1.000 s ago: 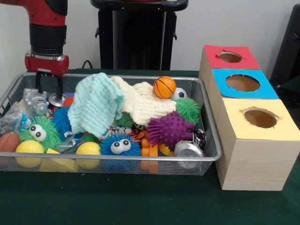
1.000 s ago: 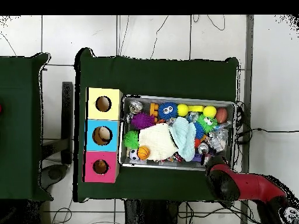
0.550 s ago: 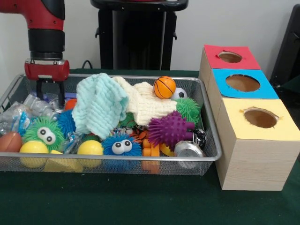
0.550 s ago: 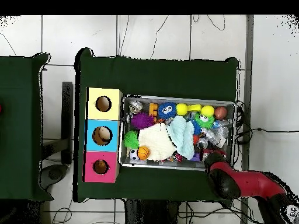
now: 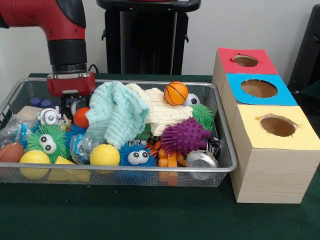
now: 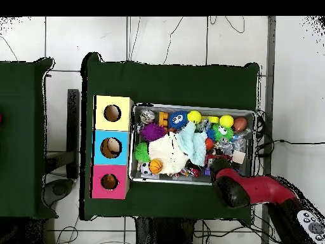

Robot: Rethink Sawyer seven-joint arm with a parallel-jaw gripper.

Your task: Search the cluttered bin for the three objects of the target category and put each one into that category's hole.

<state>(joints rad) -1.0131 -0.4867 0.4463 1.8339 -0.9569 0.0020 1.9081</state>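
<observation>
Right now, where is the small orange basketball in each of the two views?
Front view: the small orange basketball rests on the cream knitted cloth, toward the bin's far right.
Overhead view: it is at the bin's lower left.
Shared landmark: the black-and-white soccer ball beside it.

Dark green cloth-covered table before a pale wall, standing on a white tiled floor crossed by cables.
</observation>
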